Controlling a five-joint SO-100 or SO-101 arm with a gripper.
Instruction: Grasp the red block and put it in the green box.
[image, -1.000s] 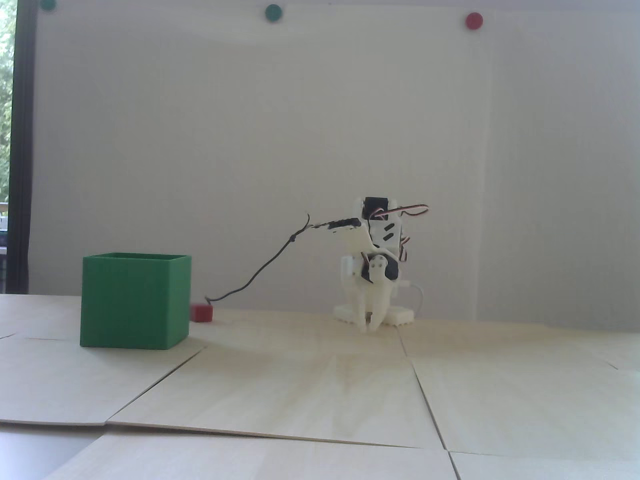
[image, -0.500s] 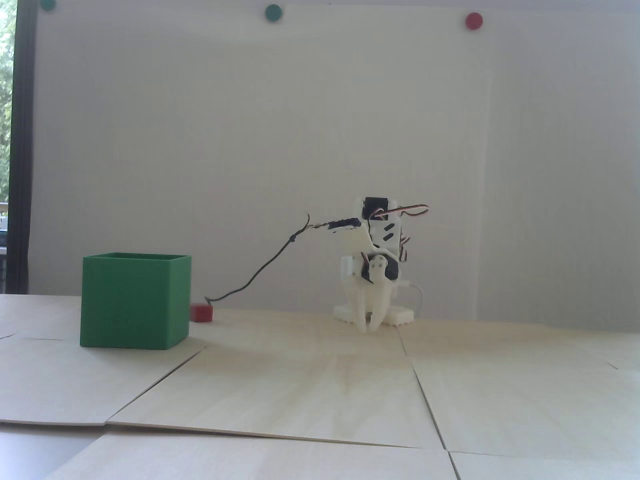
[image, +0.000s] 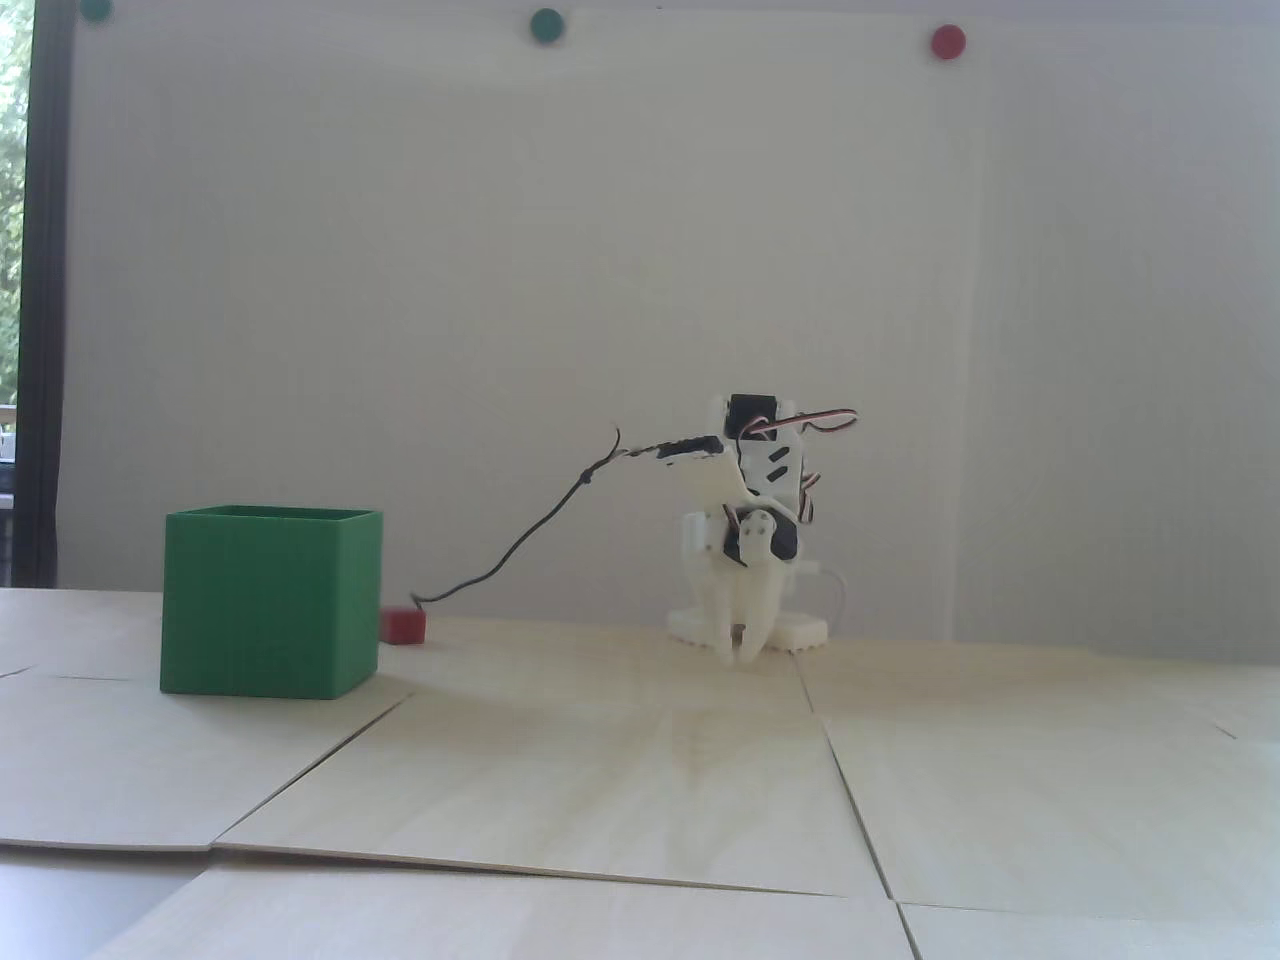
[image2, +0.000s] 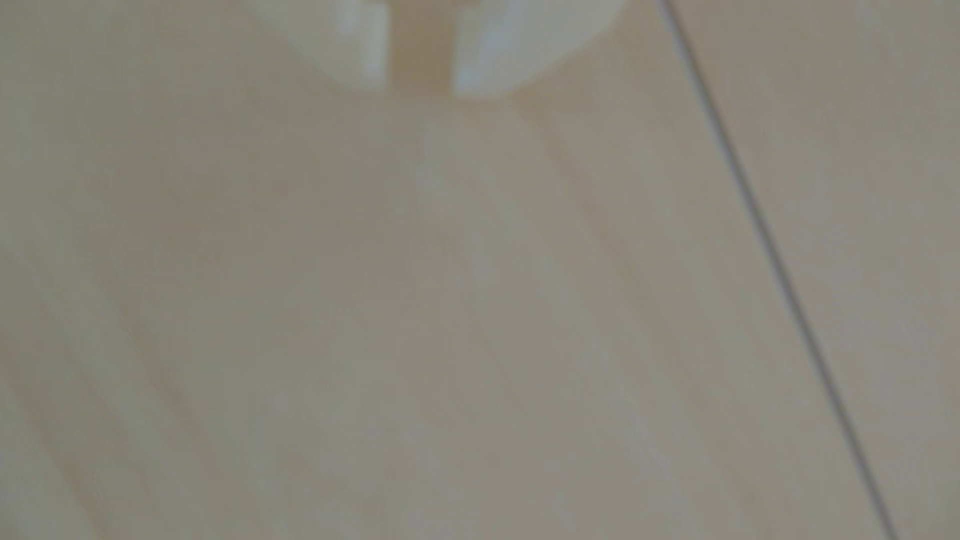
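1. Pale wooden table panels (image: 620, 780): several, joined by thin dark seams; nearest seam edges lift a little at the front in the fixed view. One seam (image2: 769, 259) runs diagonally in the wrist view, the rest there is blurred bare wood.
2. One large solid green cube-shaped plastic box (image: 270, 605), open top, stands upright on the table at left in the fixed view. Its inside is hidden from this low angle.
3. One small dark red rectangular block (image: 403, 625) sits on the table just beside the box's right rear edge, behind it; the box cuts off its left end. Touching or not, cannot tell. Not in the wrist view.
4. One thin black cable (image: 520, 545) drops from the arm to the table near the block.
5. One white plastic arm (image: 755, 520), folded low over its base, well apart from block and box, to their right in the fixed view.
6. One white two-finger gripper (image: 744, 655) points down at the table in front of the base, tips near or on the surface. In the wrist view the gripper (image2: 420, 88) shows a narrow gap between blurred fingertips (image2: 358, 57), nothing held; upper parts cut off by the frame.
7. Wall dots: two round green dots (image: 546, 25), one round red dot (image: 947, 41); leftmost green one cut off by the top edge.
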